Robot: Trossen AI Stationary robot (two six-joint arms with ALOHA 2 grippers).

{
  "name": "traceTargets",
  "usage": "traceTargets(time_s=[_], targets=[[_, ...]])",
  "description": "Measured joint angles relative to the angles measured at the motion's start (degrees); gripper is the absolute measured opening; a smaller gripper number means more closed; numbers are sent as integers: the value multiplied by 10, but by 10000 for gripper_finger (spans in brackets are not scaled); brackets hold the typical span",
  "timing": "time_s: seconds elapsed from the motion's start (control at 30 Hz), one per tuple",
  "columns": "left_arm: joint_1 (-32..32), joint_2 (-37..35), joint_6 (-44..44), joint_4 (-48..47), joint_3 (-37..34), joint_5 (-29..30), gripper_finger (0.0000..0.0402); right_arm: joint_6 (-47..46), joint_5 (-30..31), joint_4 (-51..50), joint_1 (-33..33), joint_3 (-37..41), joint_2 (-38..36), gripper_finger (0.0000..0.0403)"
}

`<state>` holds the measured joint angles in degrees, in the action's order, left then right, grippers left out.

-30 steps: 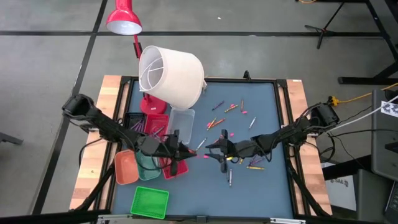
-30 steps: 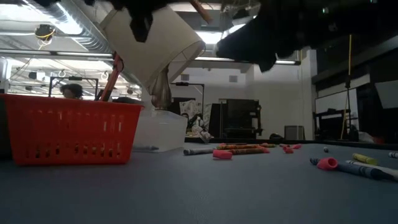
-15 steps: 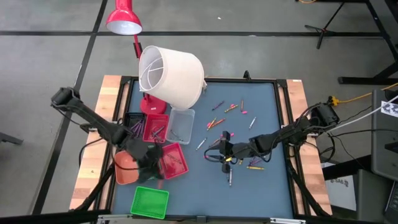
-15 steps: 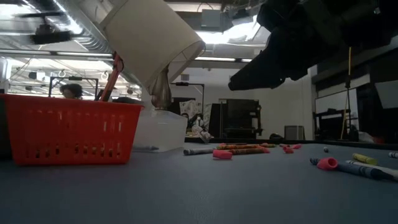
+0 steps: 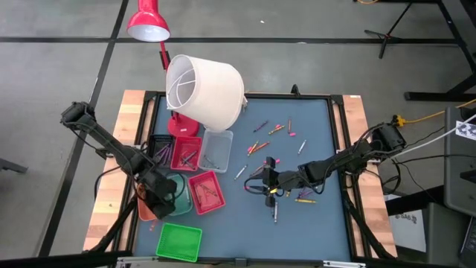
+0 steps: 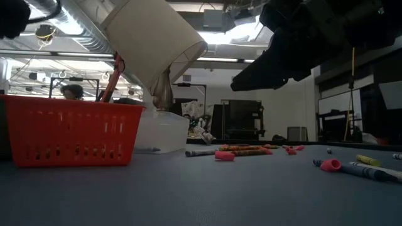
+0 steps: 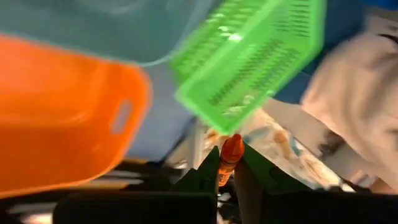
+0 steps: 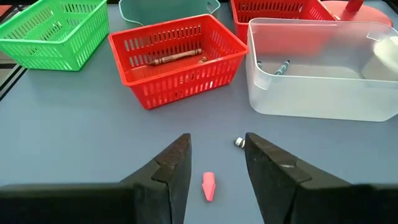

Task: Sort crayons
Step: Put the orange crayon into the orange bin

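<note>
Orange crayon point(image 7: 229, 160) — gripped lengthwise, tip outward — left hand point(image 7: 227, 171).

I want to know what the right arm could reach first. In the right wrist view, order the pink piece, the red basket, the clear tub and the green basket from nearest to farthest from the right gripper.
From the open right gripper:
1. Pink piece, on the mat between its fingers.
2. Red basket, just ahead.
3. Clear tub, ahead to the side; too close to call against the red basket.
4. Green basket, farthest, at the far corner.

Both arms are dark, slender and jointed; the right gripper point(image 8: 214, 163) has two black, angular, wedge-shaped fingers point(image 8: 273, 165).
</note>
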<state>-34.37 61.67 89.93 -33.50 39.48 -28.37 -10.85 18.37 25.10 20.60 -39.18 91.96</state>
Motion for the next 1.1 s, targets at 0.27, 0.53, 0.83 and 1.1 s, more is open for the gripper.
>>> traceTargets(time_s=[0.27,0.53,0.83,1.1], targets=[[0,0,1,-160,0,58,16,0,0,0,0,0,0,147],[0,0,1,-205,0,121,16,0,0,0,0,0,0,147],[0,1,0,-205,0,133,16,1,0,0,0,0,0,147],[0,1,-4,-213,0,137,16,1,0,0,0,0,0,147]])
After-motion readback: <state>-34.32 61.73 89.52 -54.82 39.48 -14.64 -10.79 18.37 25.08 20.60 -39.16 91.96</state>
